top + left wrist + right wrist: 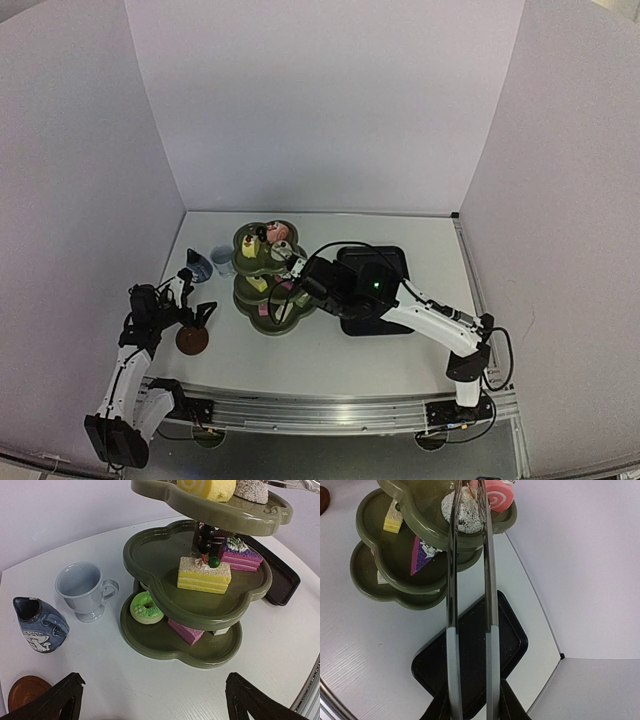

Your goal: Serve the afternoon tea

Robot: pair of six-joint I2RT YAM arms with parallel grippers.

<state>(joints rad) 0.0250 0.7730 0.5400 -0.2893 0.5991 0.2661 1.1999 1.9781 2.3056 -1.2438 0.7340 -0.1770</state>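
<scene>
The dark green three-tier stand (268, 290) (150, 570) (395, 565) holds several pastries. A yellow cake (204, 574) and a pink-purple slice (240, 554) lie on the middle tier. A green donut (145, 607) sits on the bottom tier. My right gripper (305, 272) (475, 705) is shut on metal tongs (451, 605). Their arms reach over a white-dusted pastry (465, 510) beside a pink roll (499, 497) on the top tier; I cannot tell whether they pinch it. The pale grey-blue cup (82, 590) and blue jug (40, 625) stand left of the stand. My left gripper (190, 312) (155, 705) is open and holds nothing.
A black rectangular tray (388, 262) (475, 650) lies right of the stand, under my right arm. A brown coaster (192, 340) (25, 692) sits beside my left gripper. White walls close in the table on three sides.
</scene>
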